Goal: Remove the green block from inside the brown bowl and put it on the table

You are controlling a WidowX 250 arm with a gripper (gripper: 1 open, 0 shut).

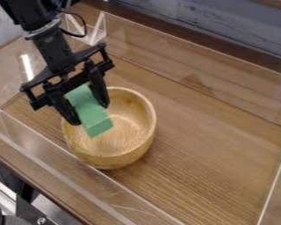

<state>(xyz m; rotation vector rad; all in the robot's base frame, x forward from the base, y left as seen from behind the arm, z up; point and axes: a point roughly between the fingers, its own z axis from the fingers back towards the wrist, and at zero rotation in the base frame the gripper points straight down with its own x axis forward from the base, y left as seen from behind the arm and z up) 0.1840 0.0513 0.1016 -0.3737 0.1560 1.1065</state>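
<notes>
Green and matte, the block (89, 114) hung pinched between the black claw's (80, 100) fingers, its jaws pressed onto the upper end of the bar. It sat over the left side of the wooden bowl (122, 132), its lower end down inside the rim and, as far as could be told, just clear of the floor.

The block's long axis ran steeply, near upright but tilted: the top leaned toward the upper left under the claw, and the free end pointed down and to the right, toward the middle of the bowl. One broad face was turned to the camera.

Several things could have gone wrong from there. The grip looked to be on only the top portion of a long bar, so the hanging end could swing or pivot in the fingers if the arm moved sharply. A sideways move begun too low would probably knock that low end against the thick rim, which could twist the block loose or drag the bowl across the table (213, 123). The clear wall (25, 145) stood close on the left, so the open wood to the right seemed the safer place to set it down
</notes>
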